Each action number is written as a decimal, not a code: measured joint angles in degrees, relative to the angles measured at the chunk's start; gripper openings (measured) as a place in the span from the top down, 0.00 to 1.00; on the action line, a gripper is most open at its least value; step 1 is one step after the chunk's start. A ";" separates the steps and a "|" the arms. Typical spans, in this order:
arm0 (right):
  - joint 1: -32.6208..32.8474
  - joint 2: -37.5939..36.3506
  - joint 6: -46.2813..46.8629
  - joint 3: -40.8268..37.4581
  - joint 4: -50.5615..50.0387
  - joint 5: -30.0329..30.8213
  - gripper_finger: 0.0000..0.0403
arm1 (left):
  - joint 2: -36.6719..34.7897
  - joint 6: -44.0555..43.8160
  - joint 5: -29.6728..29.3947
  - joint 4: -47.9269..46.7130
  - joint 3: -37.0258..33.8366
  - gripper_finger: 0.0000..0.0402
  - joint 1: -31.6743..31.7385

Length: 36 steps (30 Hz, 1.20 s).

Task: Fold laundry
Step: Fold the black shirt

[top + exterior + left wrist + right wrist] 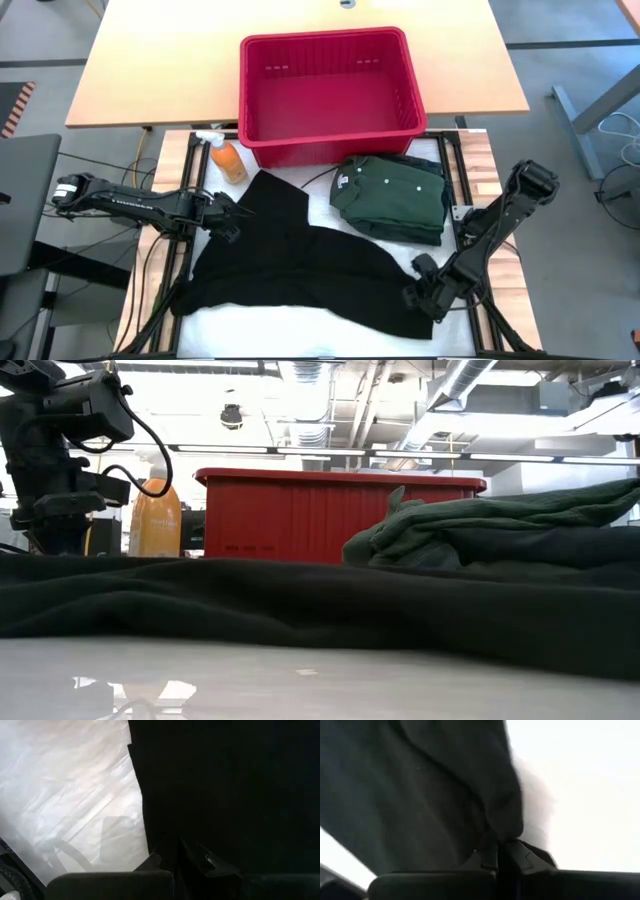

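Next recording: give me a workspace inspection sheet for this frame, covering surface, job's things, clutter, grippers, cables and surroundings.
Surface: white table cover, bare along the front edge.
Job's things: black cloth garment spread flat across the middle; folded dark green buttoned shirt with a white neck label lying to its right.
Clutter: empty red plastic basket behind the garments; orange bottle at its left corner.
Grippers: left gripper shut on the black garment's left edge; right gripper shut on its front right edge.
Cables: black cables running along the left arm.
Surroundings: wooden desk behind the table; nobody seen.
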 joint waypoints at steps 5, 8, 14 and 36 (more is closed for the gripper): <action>-0.80 0.00 2.05 7.10 -21.30 -1.32 0.90 | -0.01 -0.50 -0.02 0.00 0.00 1.00 0.00; -1.79 0.00 3.24 10.04 -28.49 -1.31 0.91 | -0.02 -0.95 -0.02 0.00 0.00 1.00 0.00; -4.82 0.00 -3.70 9.26 -29.46 -2.08 0.82 | 0.00 -1.41 -0.02 0.02 0.00 1.00 0.00; -7.00 15.28 -3.44 12.16 -13.73 6.27 0.59 | 0.00 0.90 4.35 0.92 -1.26 1.00 0.00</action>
